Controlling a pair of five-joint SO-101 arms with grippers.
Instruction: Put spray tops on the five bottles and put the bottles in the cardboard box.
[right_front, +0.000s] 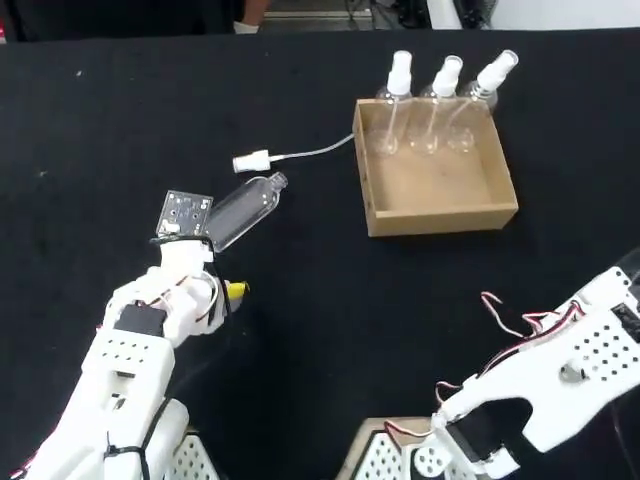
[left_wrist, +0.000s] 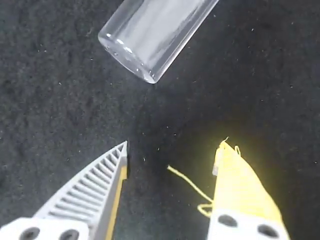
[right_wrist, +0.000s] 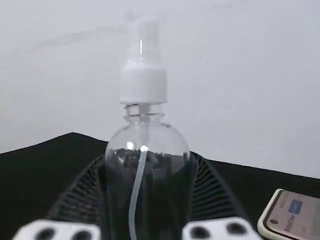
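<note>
A clear bottle (right_front: 245, 208) with no top lies on its side on the black table, its neck toward the cardboard box (right_front: 437, 215). A loose white spray top (right_front: 252, 160) with its tube lies just beyond it. Three bottles (right_front: 428, 105) with spray tops stand along the box's far wall. My left gripper (left_wrist: 172, 152) is open, just short of the lying bottle's base (left_wrist: 145, 40) and not touching it. My right gripper (right_wrist: 147, 160) is shut on an upright bottle (right_wrist: 145, 170) that carries a spray top (right_wrist: 144, 75).
The left arm (right_front: 140, 340) comes in from the lower left and the right arm (right_front: 560, 380) sits at the lower right, with loose red and white wires beside it. A phone (right_wrist: 290, 212) lies near the right gripper. Bare black cloth (right_front: 350, 300) lies between the arms and the box.
</note>
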